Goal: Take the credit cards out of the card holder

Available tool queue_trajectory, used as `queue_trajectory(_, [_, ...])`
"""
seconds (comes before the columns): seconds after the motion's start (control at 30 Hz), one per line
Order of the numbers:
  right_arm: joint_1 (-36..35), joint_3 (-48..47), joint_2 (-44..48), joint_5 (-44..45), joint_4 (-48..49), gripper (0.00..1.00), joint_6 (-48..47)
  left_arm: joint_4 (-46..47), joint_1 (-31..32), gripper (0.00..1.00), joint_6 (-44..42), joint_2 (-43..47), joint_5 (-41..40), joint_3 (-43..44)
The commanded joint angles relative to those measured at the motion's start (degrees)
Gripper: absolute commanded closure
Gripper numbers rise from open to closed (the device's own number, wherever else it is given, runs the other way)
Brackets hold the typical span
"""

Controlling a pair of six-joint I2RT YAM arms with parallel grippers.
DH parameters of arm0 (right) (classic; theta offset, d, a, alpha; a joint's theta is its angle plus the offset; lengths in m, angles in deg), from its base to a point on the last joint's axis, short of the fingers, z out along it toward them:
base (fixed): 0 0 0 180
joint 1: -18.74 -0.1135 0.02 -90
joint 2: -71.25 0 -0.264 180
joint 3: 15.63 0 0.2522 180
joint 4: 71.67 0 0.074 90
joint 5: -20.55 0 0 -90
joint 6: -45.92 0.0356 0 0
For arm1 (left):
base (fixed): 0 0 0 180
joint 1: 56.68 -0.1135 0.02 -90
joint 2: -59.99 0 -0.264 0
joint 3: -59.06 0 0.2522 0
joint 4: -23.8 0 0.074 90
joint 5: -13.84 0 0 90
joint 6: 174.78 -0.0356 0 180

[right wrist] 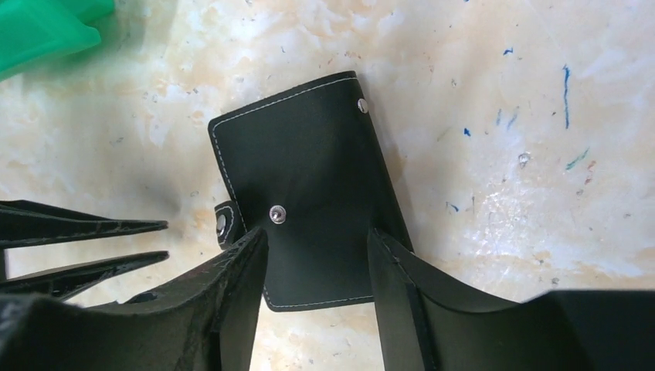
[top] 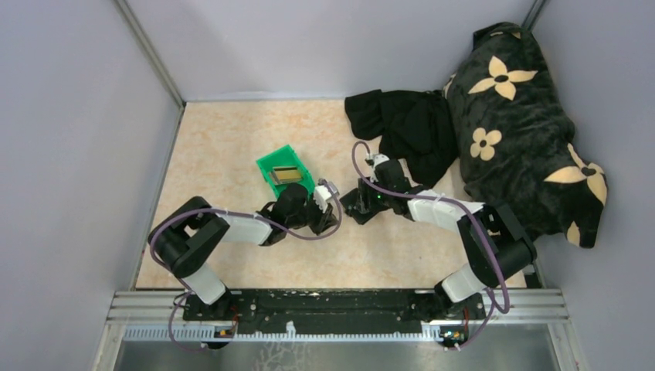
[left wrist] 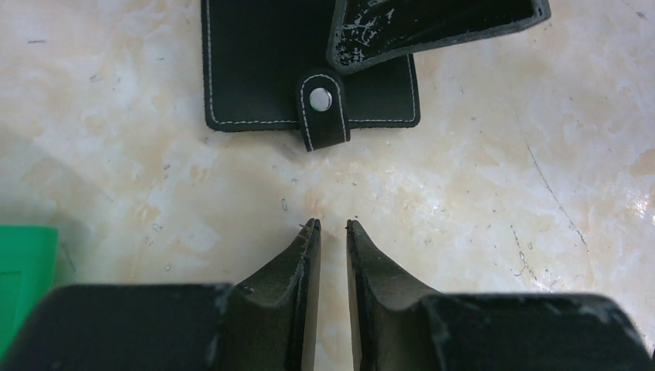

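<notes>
Card holder (right wrist: 309,193) flat on the worktop (left wrist: 479,201), its tab (left wrist: 323,112) unsnapped, just right of middle, near the green bin (top: 287,171). Right hand (right wrist: 317,255) wide, fingers down over the holder, maybe pressing it, hard to tell. Left hand (left wrist: 333,226) narrow, holding nothing, just short of the tab. Could slide away if pushed on one side only. Could miss the small tab and scrape the worktop. Could stay shut, cards stuck inside.

The left gripper (left wrist: 333,226) hovers over the marbled beige table (left wrist: 479,201), its two dark fingers (left wrist: 305,255) nearly together with a narrow gap. Just beyond lies the black card holder (left wrist: 255,69), white-stitched, its snap tab (left wrist: 322,108) pointing toward the gripper. The right gripper's finger (left wrist: 432,23) overlaps its far corner. A green bin (left wrist: 23,270) edges in at left.
</notes>
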Motion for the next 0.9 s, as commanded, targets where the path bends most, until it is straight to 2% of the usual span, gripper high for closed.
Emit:
queue_trajectory(0.0, [-4.1, -4.8, 0.1, 9.4, -3.2, 0.47, -5.2, 2.1, 0.4, 0.76, 2.1, 3.7, -4.3, -1.2])
queue_trajectory(0.17, [-11.3, -5.8, -0.7, 19.2, -5.7, 0.41, -9.8, 3.3, 0.4, 0.77, 3.7, 7.6, -7.4, -2.6])
queue_trajectory(0.33, [-14.0, -4.3, -0.3, 19.8, -6.0, 0.37, -10.5, 6.8, 0.4, 0.76, 6.5, 11.6, -9.3, -5.4])
queue_trajectory(0.43, [-14.1, -3.4, -0.7, 19.2, -6.3, 0.28, -10.3, 8.4, 0.4, 0.76, 6.3, 12.3, -8.5, -6.6])
queue_trajectory(0.6, [-15.2, -5.0, -2.5, 23.0, -9.5, 0.28, -9.6, 9.8, 0.4, 0.76, 6.9, 12.4, -8.9, -7.5])
queue_trajectory(0.8, [-19.5, -11.1, -7.6, 34.1, -15.6, 0.33, -10.1, 11.1, 0.4, 0.75, 6.8, 14.3, -10.4, -9.6])
queue_trajectory(0.87, [-20.2, -12.1, -7.9, 34.6, -16.2, 0.38, -9.2, 11.0, 0.4, 0.75, 6.4, 14.9, -10.6, -9.9])
